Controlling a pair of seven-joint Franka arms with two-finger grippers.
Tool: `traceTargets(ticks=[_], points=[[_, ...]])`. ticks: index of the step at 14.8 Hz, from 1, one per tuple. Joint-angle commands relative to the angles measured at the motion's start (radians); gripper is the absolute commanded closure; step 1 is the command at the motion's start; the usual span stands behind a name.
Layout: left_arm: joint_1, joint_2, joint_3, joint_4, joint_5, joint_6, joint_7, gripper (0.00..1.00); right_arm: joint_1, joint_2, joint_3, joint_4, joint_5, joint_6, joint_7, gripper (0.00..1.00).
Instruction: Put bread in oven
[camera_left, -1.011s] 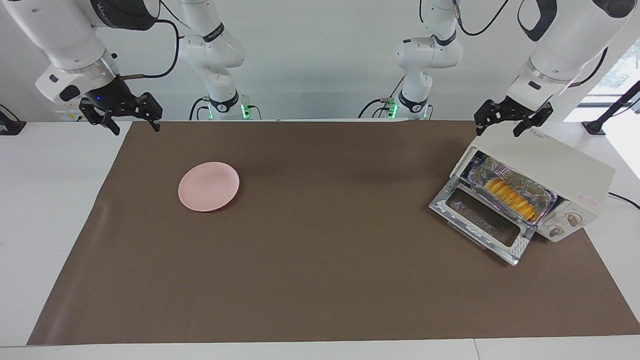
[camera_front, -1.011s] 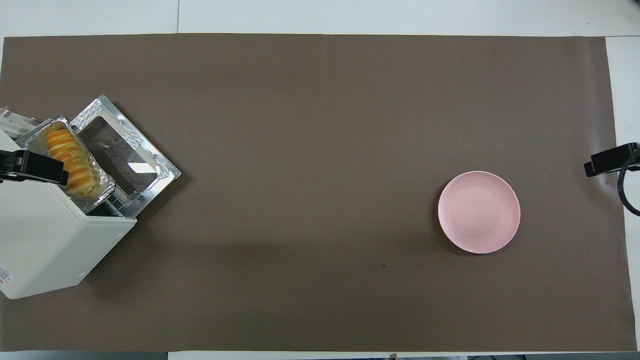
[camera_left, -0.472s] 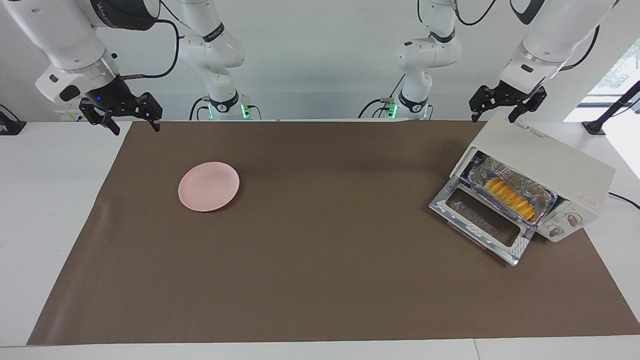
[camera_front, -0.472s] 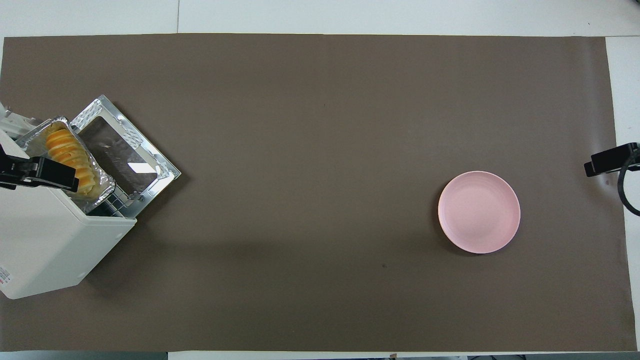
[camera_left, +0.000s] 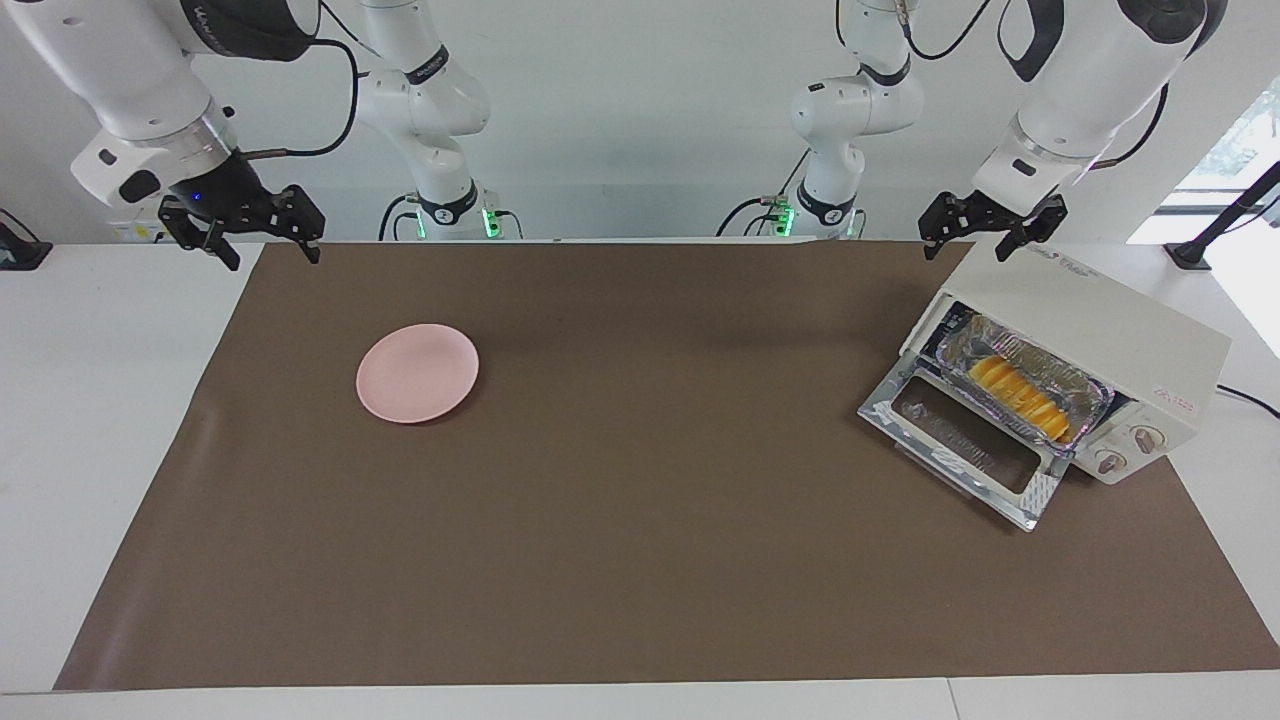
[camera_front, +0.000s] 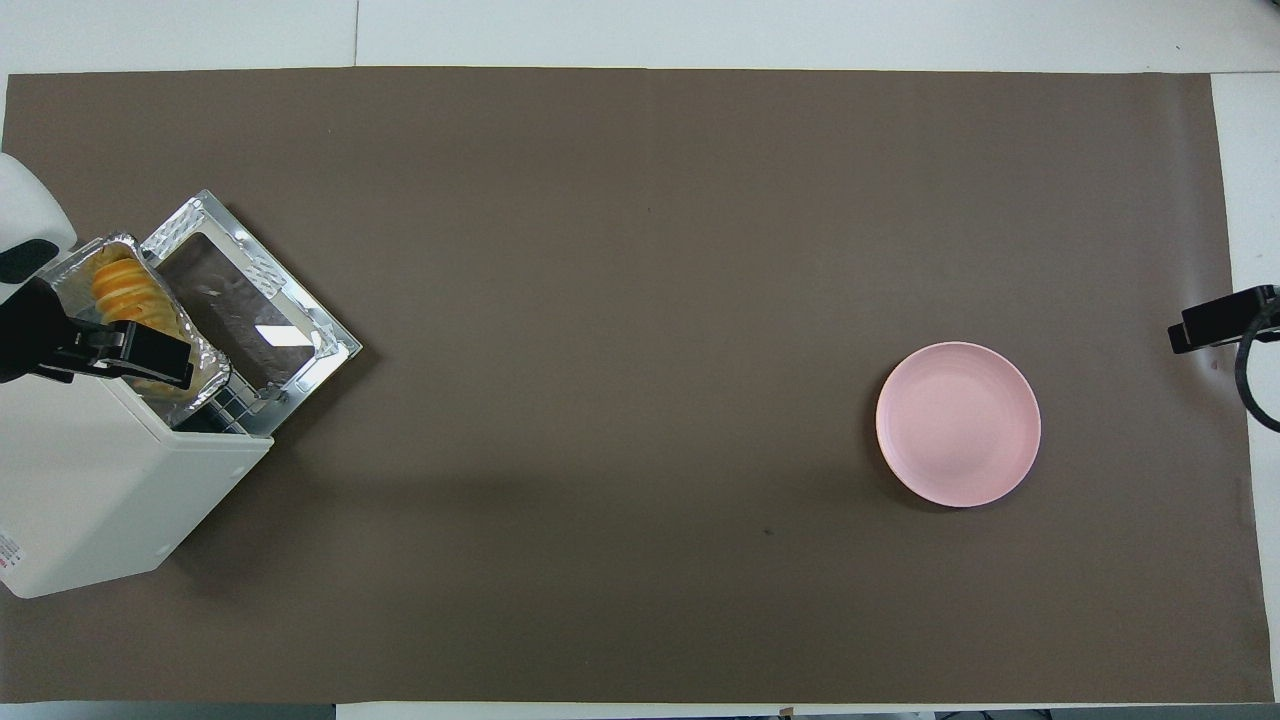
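Note:
The bread (camera_left: 1015, 392) lies in a silver foil tray (camera_left: 1085, 395) on the rack of the cream-white oven (camera_left: 1100, 325), at the left arm's end of the table. The oven's glass door (camera_left: 960, 440) is dropped open. The tray and the bread (camera_front: 125, 290) stick partly out of the oven's mouth (camera_front: 215, 420). My left gripper (camera_left: 965, 252) is open and empty, in the air over the oven's open front; one of its fingers (camera_front: 140, 348) covers part of the bread from above. My right gripper (camera_left: 275, 258) is open and empty, waiting over the middle of the mat's edge at the right arm's end.
A round pink plate (camera_left: 417, 372) lies bare on the brown mat (camera_left: 640, 560) toward the right arm's end; it also shows in the overhead view (camera_front: 958, 424). The oven's two knobs (camera_left: 1130, 450) face away from the robots.
My left gripper has come down a little over the oven and shifted only slightly sideways. The bread, tray, oven and right arm have not moved.

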Motion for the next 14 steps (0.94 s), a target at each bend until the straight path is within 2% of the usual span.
traceTargets(ticks=[1,9,14], points=[[-0.005,-0.018,-0.001,-0.005,-0.013,0.022,-0.031,0.00,-0.011,-0.021,0.008,-0.023,0.017,-0.004,0.008,0.00],[-0.019,-0.022,-0.003,-0.019,-0.013,0.061,-0.082,0.00,-0.011,-0.021,0.008,-0.023,0.017,-0.004,0.008,0.00],[-0.012,-0.020,-0.001,-0.017,-0.055,0.074,-0.074,0.00,-0.011,-0.021,0.008,-0.023,0.017,-0.004,0.008,0.00]])
